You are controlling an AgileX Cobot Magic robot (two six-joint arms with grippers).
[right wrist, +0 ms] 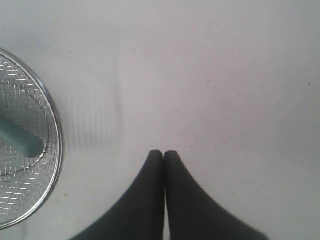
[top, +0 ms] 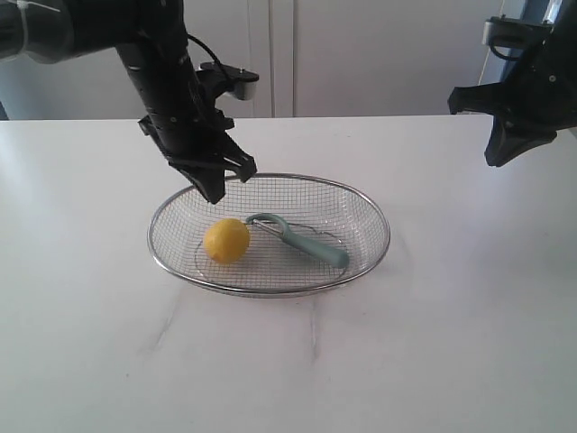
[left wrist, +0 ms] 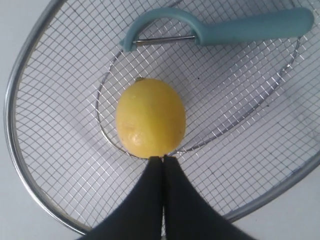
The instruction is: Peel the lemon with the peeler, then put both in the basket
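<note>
The yellow lemon (top: 226, 240) (left wrist: 150, 118) lies in the left half of the wire mesh basket (top: 370, 206) (left wrist: 30, 165) (right wrist: 56, 125); no sticker shows. Beside it in the basket rests the teal peeler (top: 302, 241) (left wrist: 225, 30), head toward the lemon; only its handle end (right wrist: 20, 140) shows in the right wrist view. My left gripper (top: 216, 191) (left wrist: 163, 159) hangs shut and empty above the basket's back-left rim, over the lemon. My right gripper (top: 498, 158) (right wrist: 163, 153) is shut and empty, raised over the table far right of the basket.
The basket stands in the middle of a white table (top: 469, 343). A pale wall with cabinet doors (top: 361, 54) runs behind the table's far edge.
</note>
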